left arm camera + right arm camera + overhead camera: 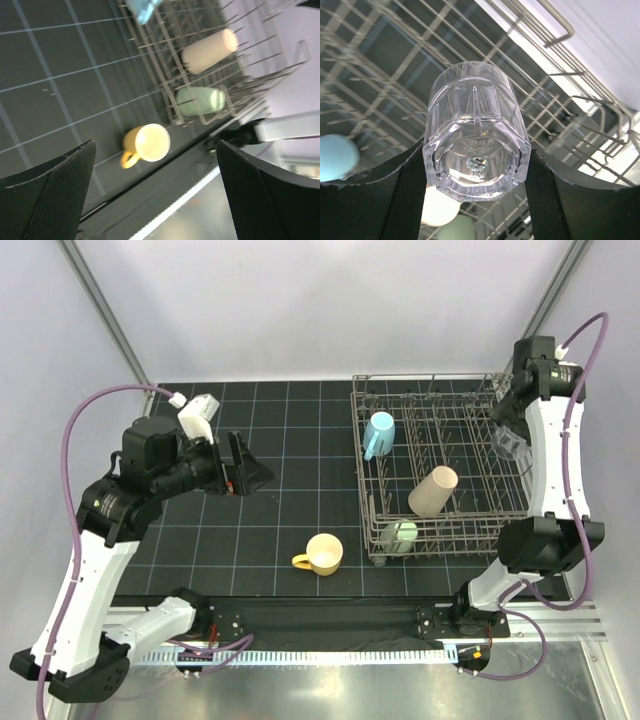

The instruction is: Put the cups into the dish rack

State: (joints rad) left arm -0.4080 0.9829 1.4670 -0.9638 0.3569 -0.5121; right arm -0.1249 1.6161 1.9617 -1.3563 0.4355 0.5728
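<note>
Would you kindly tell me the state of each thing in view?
left claw: open, empty
right claw: shut on clear glass
yellow mug: on mat, outside dish rack
light blue cup: in rack
tan tumbler: in rack, tilted
pale green cup: in rack, on side

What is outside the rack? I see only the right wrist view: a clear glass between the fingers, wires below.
Observer: The yellow mug stands upright on the black mat, to the left of the dish rack.
Operator: Is the left gripper holding it?
Observer: No. The left gripper is open and empty, above the mat's left side, apart from the mug.
Operator: Where is the pale green cup?
Observer: The pale green cup lies on its side in the rack's near left corner.
</note>
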